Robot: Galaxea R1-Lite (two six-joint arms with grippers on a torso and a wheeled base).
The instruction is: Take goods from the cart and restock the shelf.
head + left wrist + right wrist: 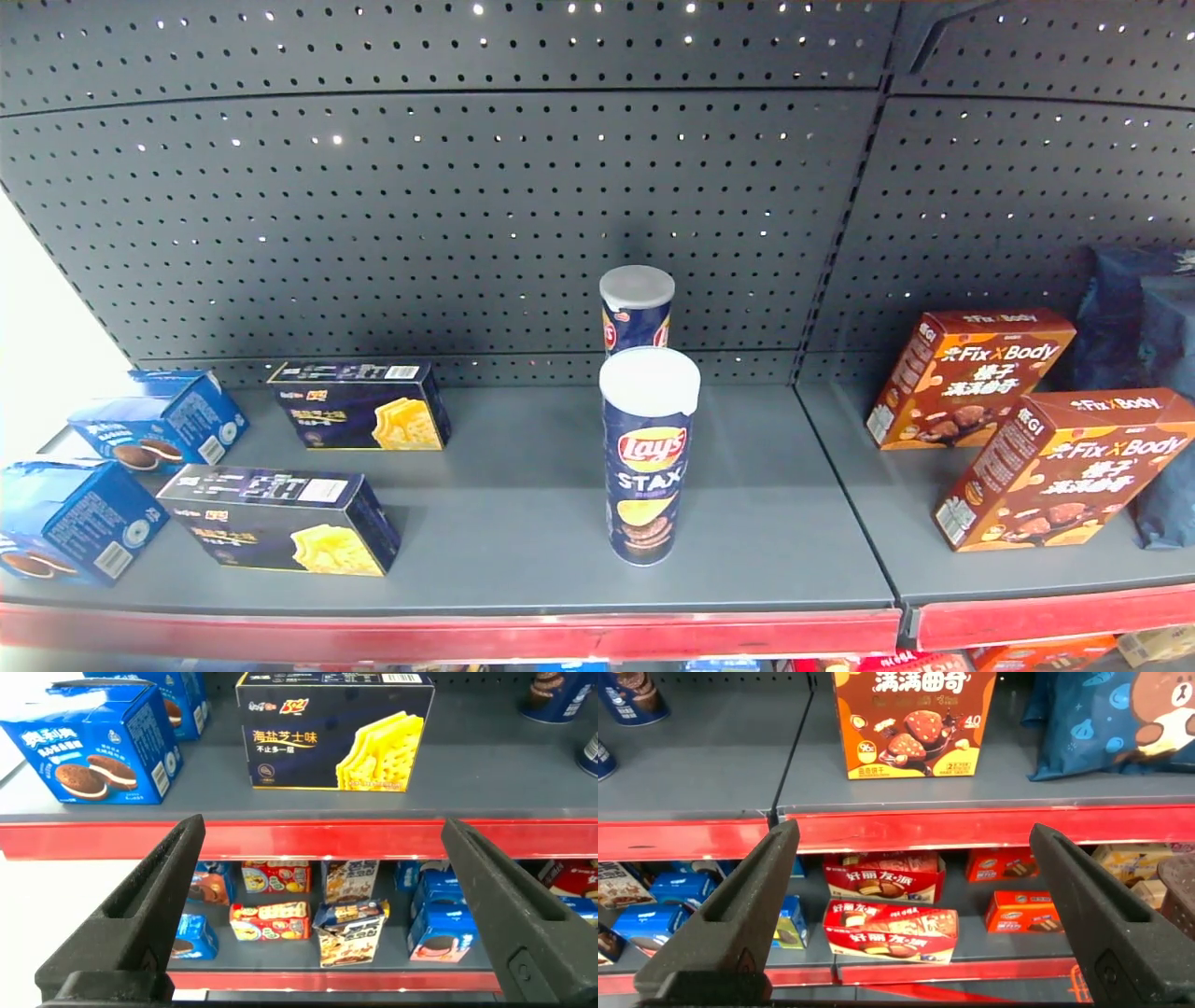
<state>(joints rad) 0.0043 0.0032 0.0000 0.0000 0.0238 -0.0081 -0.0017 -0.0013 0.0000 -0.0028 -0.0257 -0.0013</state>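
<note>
1. Two tall dark-blue cardboard crisp cans stand upright near the middle of the grey metal shelf (523, 509): the front can (648, 457) has a white lid, and the rear can (636, 308), with a grey lid, is just behind it near the perforated back panel (420, 205).
2. Left of the cans lie two navy cracker boxes with yellow pictures, one at the front (280, 520) and one further back (359, 406).
3. Two bright-blue sandwich-cookie boxes (159, 417) sit at the shelf's left end.
4. On the right-hand shelf section, two brown biscuit boxes (971, 378) stand upright, with dark-blue bags (1134, 317) beside them.
5. The left gripper (322, 831) hangs in front of the shelf's red front edge (308, 840), facing the front cracker box; its jaws are spread wide and hold nothing.
6. The right gripper (915, 833) hangs before the same red edge, facing a brown biscuit box; its jaws are likewise wide apart and empty.
7. Below, a lower shelf holds small red boxes (892, 929).
</note>
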